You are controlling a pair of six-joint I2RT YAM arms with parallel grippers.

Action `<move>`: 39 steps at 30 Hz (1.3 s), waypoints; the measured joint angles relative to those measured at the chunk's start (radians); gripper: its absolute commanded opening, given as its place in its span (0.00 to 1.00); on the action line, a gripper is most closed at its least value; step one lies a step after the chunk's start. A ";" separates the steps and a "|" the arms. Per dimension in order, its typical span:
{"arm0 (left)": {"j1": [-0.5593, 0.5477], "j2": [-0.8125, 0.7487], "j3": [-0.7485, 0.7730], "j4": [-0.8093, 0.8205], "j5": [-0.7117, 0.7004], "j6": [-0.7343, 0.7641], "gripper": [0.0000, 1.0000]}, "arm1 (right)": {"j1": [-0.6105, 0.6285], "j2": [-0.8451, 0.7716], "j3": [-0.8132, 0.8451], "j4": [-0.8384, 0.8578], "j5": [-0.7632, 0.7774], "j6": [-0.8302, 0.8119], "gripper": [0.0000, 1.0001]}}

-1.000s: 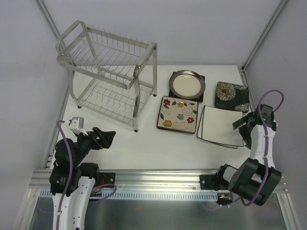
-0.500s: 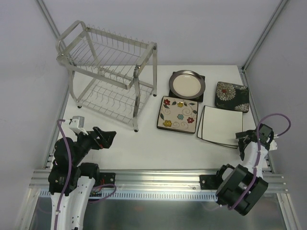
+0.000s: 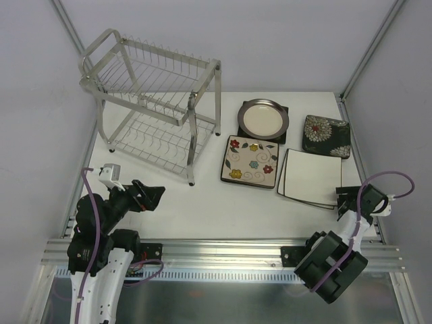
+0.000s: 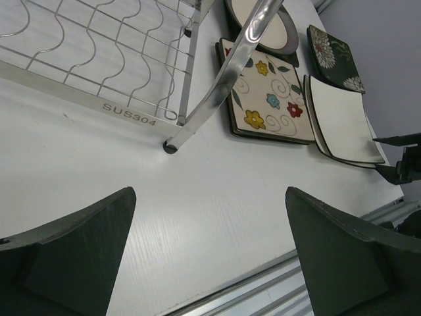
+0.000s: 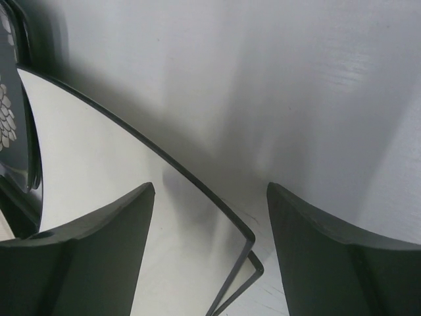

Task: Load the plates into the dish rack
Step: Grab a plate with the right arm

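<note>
Tabletop: a white tabletop filled the middle of the top view, with a ridged aluminium rail across its lower edge.
Room: pale grey walls stood behind and at both sides, with slanting metal posts at the upper corners.
Dish rack: the dish rack stood upright in the upper left of the top view, both tiers bare.
Plates: all lay flat right of centre. The round cream plate sat on a dark square plate. The flowered cream plate lay just below them and the dark plate with white blooms at the upper right. The white black-rimmed plate lay lower right, with a second rim showing beneath it.
Right jaws: apart, low at the lower-right corner of the white black-rimmed plate. In the right wrist view that corner reached into the gap between them; contact could not be told.
Left jaws: apart and holding nothing, over bare tabletop at the lower left, near the rack's front foot and well apart from every plate.
</note>
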State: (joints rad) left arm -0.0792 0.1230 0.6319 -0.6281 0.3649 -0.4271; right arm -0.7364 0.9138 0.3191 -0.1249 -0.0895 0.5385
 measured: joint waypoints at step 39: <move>-0.040 0.018 0.000 -0.006 0.021 0.000 0.99 | -0.030 -0.123 0.045 -0.126 -0.166 -0.043 0.10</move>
State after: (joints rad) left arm -0.1192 0.1413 0.6319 -0.6338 0.3862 -0.4267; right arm -0.7662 0.7910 0.3641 -0.2512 -0.2554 0.4957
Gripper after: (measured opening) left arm 0.991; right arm 0.314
